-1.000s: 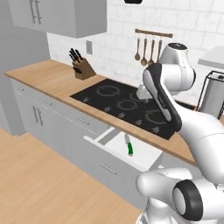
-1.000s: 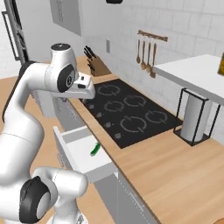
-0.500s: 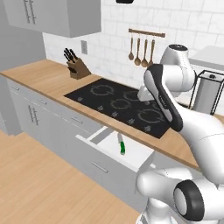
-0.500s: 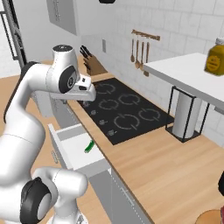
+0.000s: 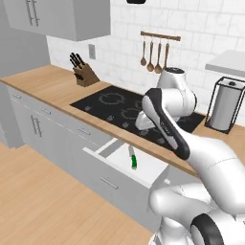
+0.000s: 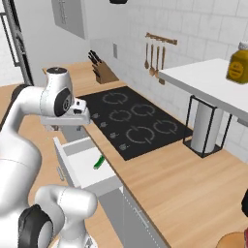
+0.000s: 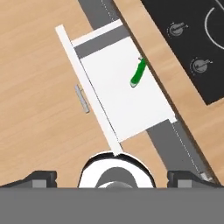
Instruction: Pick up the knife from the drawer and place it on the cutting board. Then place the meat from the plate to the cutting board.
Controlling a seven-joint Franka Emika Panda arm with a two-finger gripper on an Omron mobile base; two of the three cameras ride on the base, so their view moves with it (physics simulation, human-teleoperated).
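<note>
The drawer (image 7: 127, 103) stands pulled out under the counter, also seen as the drawer (image 5: 119, 160) and the drawer (image 6: 82, 167). In it lies the knife (image 7: 137, 75), green handle toward the drawer's front; knife (image 5: 134, 161), knife (image 6: 99, 162). My gripper (image 7: 113, 177) hangs well above the drawer's front, open and empty, fingertips (image 7: 41, 177) wide apart. Gripper (image 5: 142, 127), gripper (image 6: 62, 128). The cutting board and the meat are out of view. A tan rounded edge (image 6: 231, 239) at the frame corner is too cut off to name.
A black cooktop (image 5: 127, 107) sits in the wooden counter behind the drawer. Knife block (image 5: 85, 76) at the back left, hanging spoons (image 5: 154, 50) on the wall, paper towel holder (image 6: 206, 128) to the right under a white shelf with a yellow bottle (image 6: 239, 63).
The base has driven along the counter, so both base views have shifted. The drawer stays open with the knife in it, and the gripper stays open.
</note>
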